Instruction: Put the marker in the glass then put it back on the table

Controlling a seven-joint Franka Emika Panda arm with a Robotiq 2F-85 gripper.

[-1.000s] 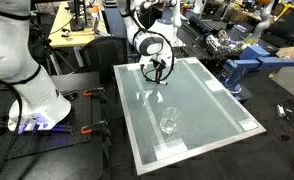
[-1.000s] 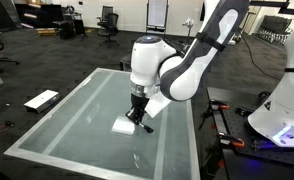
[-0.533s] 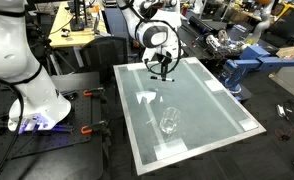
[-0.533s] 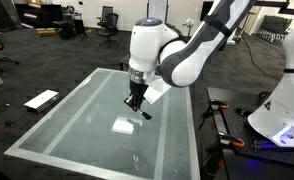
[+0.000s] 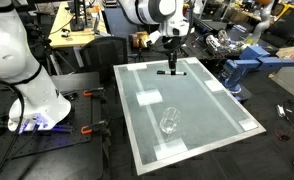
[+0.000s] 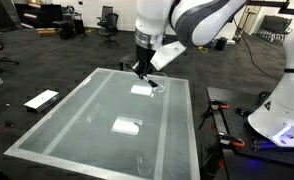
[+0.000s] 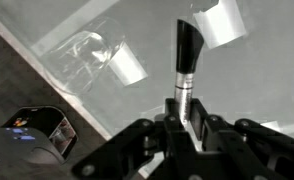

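While the gripper (image 7: 179,110) is clamped on the marker (image 7: 187,55), which sticks out beyond its fingertips, both hang above the middle of the table (image 5: 212,105). The glass (image 5: 169,122) sits well apart from the gripper, below it and toward one edge. Judging from this, the marker tip must cross there and line up over the mouth.

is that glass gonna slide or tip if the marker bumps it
The glass looks small and empty, so probably light; a bump would likely slide it on the smooth table. Its round wall suggests it would roll if tipped. Clear and hard, it may chip, so the pincer should lower the marker gently.
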